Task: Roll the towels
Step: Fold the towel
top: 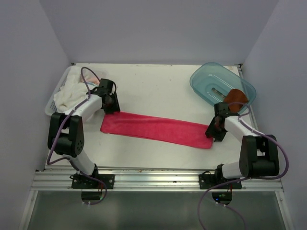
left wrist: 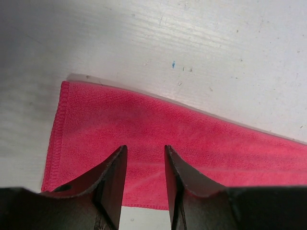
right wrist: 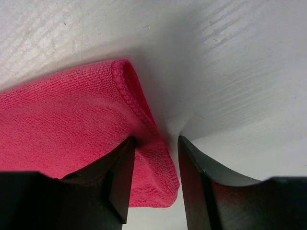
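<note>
Pink-red towel (top: 156,129) is laid out as a long flat strip across the middle of the counter (top: 158,91), running from about 9 o'clock to 4 o'clock and sagging slightly toward the near edge at its right end. The rust-brown towel (top: 236,97) sits in the blue tub (top: 206,79) up at 2 o'clock, looking already bundled. That leaves the pink one as the job, I'd say.

Left tool (left wrist: 145,151) is released, prongs apart over the 9 o'clock end with nothing between them but flat cloth below. Right tool (right wrist: 156,140) is also released, straddling the hem at the 4 o'clock end. That end humps up a bit there and one prong rests right against it.

Stuff I'd worry about:

- The cloth looks doubled over at the right end. If the tool pinches only the top layer, the roll starts lopsided and goes cone-shaped.
- Nothing is pinning the far end. On a counter that looks pretty slick, pushing from 4 o'clock could just shove the whole strip sideways instead of curling it.
- The strip lies on a slant, so a straight push would wind it skewed.
- The right arm sits close to the tub, and a wide swing might knock it.
- The white cloths (top: 69,93) at 10 o'clock are near the left arm and could snag.
</note>
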`<state>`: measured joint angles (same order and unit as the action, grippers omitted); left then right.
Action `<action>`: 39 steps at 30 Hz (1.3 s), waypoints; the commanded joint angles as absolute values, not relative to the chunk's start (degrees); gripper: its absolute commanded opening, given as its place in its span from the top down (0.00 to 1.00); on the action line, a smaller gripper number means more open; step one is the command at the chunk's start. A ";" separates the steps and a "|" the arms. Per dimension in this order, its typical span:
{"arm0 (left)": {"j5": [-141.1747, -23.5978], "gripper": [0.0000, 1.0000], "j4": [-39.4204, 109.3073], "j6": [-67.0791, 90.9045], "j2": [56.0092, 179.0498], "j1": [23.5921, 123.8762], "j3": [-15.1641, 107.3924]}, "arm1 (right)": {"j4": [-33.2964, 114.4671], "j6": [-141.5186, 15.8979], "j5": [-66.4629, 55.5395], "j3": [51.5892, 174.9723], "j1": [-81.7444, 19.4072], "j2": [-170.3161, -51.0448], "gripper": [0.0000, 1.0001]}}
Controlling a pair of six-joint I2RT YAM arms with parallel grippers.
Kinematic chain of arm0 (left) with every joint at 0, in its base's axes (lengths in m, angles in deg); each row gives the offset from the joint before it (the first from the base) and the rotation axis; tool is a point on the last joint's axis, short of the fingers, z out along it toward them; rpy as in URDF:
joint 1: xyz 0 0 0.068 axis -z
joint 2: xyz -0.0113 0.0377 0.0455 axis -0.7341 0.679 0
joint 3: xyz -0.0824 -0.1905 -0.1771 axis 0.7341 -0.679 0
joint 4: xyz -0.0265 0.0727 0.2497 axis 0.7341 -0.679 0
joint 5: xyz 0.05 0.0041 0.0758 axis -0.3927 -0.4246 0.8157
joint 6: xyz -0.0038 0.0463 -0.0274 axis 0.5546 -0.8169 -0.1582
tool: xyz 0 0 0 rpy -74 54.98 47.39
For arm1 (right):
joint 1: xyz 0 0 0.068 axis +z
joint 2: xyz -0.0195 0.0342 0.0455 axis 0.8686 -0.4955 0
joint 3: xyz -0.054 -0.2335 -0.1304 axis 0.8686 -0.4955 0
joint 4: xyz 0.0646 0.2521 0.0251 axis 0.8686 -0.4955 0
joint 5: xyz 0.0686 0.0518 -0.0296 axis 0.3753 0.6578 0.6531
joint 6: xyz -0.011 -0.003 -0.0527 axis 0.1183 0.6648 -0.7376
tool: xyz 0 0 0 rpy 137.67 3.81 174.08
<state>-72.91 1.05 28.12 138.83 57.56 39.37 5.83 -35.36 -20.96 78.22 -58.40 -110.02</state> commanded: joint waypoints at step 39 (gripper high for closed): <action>-72.63 0.59 -1.52 33.38 137.94 80.46 40.04 | -11.82 -35.53 -35.42 108.57 -38.27 -96.65 1.00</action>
